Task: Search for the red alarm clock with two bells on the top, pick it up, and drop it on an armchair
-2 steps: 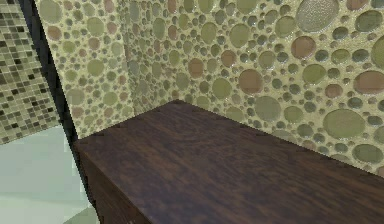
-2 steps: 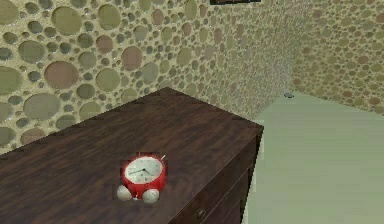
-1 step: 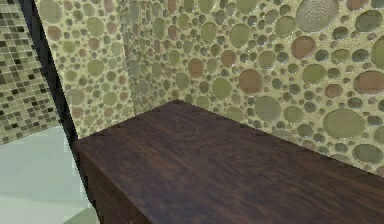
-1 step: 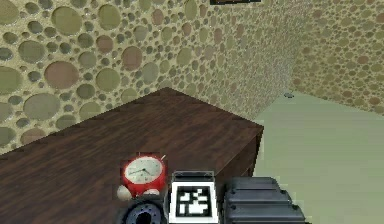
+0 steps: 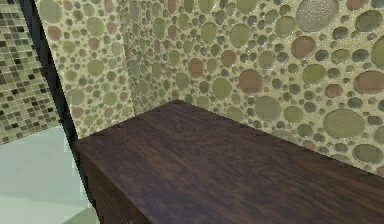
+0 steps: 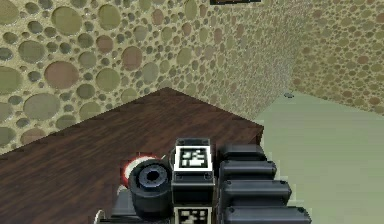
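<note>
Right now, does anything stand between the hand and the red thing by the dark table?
Nothing visible does. The hand is right at the red rounded thing, with the dark wooden table behind both; I cannot tell whether it touches or holds it.

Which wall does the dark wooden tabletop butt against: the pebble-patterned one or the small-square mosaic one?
The pebble-patterned wall: the dark wooden tabletop meets it along one edge. The small-square mosaic wall stands apart, beyond pale floor.

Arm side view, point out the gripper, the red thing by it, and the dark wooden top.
gripper (image 6: 150, 188): arm side view, its dark round body.
red thing (image 6: 129, 170): arm side view, its rim beside the gripper.
wooden top (image 6: 90, 135): arm side view, bare surface.
</note>
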